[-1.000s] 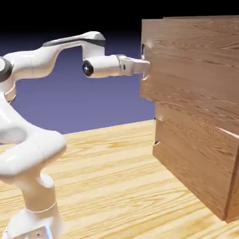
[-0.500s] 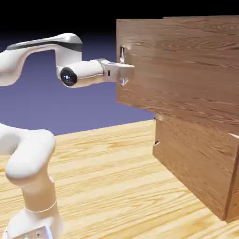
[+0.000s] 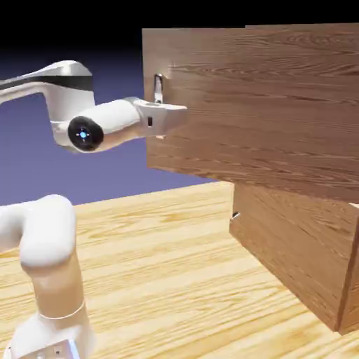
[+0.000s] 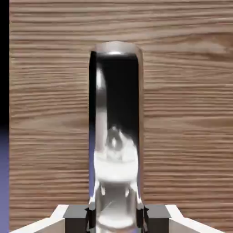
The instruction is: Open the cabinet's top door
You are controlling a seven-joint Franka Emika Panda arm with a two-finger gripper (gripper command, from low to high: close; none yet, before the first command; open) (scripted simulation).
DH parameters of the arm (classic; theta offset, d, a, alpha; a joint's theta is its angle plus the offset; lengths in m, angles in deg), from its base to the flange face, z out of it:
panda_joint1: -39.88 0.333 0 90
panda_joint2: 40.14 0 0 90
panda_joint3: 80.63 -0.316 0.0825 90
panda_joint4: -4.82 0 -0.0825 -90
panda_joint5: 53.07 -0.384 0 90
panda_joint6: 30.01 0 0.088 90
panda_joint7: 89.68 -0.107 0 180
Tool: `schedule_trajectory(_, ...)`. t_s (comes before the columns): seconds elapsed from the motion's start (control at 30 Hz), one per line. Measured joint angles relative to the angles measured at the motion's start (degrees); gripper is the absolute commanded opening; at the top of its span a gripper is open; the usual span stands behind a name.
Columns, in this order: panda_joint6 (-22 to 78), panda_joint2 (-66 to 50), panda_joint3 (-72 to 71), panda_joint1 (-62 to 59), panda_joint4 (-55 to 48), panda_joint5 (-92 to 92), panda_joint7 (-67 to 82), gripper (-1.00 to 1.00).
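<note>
The brown wood-grain cabinet (image 3: 308,259) stands at the exterior view's right. Its top door (image 3: 259,105) is swung well out from the body, with its free edge toward the left. The silver bar handle (image 3: 158,87) stands upright near that edge. My gripper (image 3: 167,118) reaches in from the left and is shut on the handle's lower part. In the hand view the shiny handle (image 4: 116,113) rises upright between the two grey fingertips (image 4: 78,214) of the gripper (image 4: 116,217), against the door's wood (image 4: 186,113).
The lower door (image 3: 280,231) is closed, with a small metal handle (image 3: 235,216) at its left edge. The white arm (image 3: 49,238) rises at the lower left over the light wooden table (image 3: 175,273).
The top door has swung steadily farther out to the left. My gripper has moved left with it, holding the handle throughout, and the arm has folded back.
</note>
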State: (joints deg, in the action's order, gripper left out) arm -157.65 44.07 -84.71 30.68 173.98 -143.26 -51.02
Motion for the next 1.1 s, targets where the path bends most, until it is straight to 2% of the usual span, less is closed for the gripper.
schedule_trajectory(0.3, 13.05, 2.48, 18.69, -2.19, -0.24, 18.3, -1.81, -1.0)
schedule_trajectory(0.57, 25.65, -1.3, 35.3, -1.69, -5.94, 32.98, -1.11, -1.0)
schedule_trajectory(0.77, 36.25, -6.64, 47.76, 3.47, -14.79, 43.08, -0.06, -1.0)
schedule_trajectory(1.1, 53.4, -13.32, 64.73, 20.55, -35.42, 54.36, -0.12, -1.0)
